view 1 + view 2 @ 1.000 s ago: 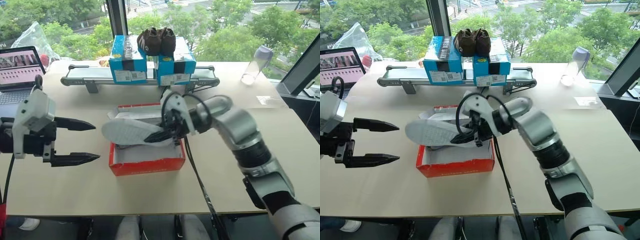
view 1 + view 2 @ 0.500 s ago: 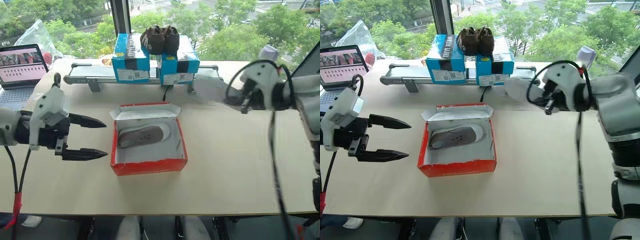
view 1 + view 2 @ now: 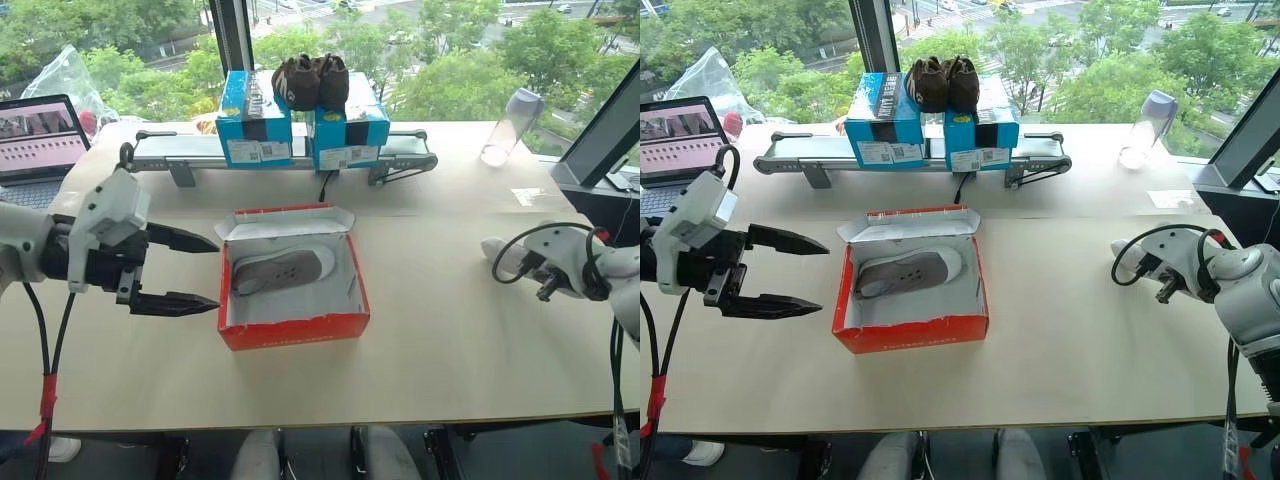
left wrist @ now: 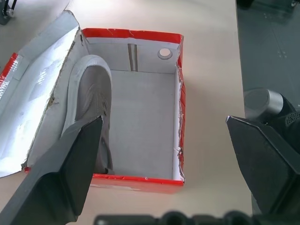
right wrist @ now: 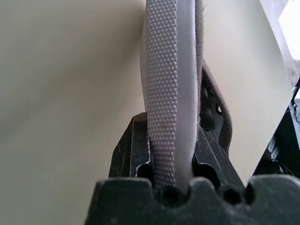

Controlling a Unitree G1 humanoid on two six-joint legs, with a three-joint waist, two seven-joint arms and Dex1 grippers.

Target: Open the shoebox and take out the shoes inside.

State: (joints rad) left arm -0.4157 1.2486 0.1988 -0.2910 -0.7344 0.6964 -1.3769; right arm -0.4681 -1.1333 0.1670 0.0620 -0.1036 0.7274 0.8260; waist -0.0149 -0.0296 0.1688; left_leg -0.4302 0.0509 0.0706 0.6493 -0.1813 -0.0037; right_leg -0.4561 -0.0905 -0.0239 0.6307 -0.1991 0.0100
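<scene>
The red shoebox [image 3: 295,330] stands open mid-table, its lid [image 3: 285,222] folded back. One grey shoe [image 3: 280,270] lies inside along the far wall, also visible in the left wrist view as the shoe [image 4: 91,103] in the box [image 4: 136,178]. My left gripper [image 3: 212,273] is open just left of the box, pointing at it. My right gripper [image 3: 525,262] is low over the table's right side, shut on the other grey shoe [image 5: 168,70]; its pale sole sits between the fingers [image 5: 133,140] and its toe [image 3: 495,250] pokes out toward the box.
Two blue boxes [image 3: 255,125] with a dark brown pair [image 3: 312,80] on top sit on a small conveyor [image 3: 190,152] at the back. A laptop [image 3: 40,135] is at the far left, a clear bottle [image 3: 510,125] at the back right. The table's right edge is close to my right gripper.
My right arm has swung the grey shoe from over the box far to the right and down toward the table. The left gripper has barely moved and stays open.
</scene>
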